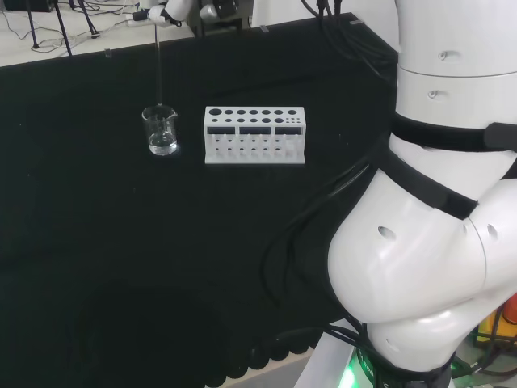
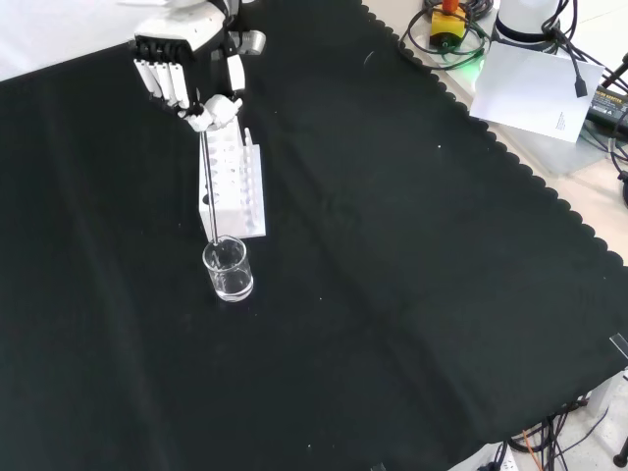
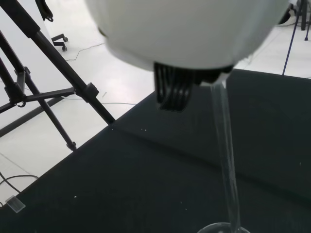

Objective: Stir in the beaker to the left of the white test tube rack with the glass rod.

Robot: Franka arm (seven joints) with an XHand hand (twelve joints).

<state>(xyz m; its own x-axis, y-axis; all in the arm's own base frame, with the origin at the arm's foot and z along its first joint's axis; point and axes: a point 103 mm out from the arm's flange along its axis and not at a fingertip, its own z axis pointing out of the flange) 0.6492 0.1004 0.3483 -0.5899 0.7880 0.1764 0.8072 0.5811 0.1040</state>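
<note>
Head view: hand at the top edge, fingers pinched on the upper end of the glass rod. Rod hanging nearly straight down, lower end at the beaker's mouth. Beaker upright on the black surface, just to the left of the white test tube rack and apart from it. A little clear liquid visible in the beaker's bottom. Big white arm links at the right.

Front view: hand coming in from the top left, fingers pointing down and curled, thumb and fingertips closed round the rod's top. Rod running down in front of the rack and reaching to the mouth of the beaker, which stands nearer the camera than the rack, just below its near end. Papers and cables off the cloth at the top right.

Wrist view: blurred white part of the hand close up, rod slanting away from it toward the beaker's rim at the picture's edge. Tripod legs on the pale floor beyond the cloth.
</note>
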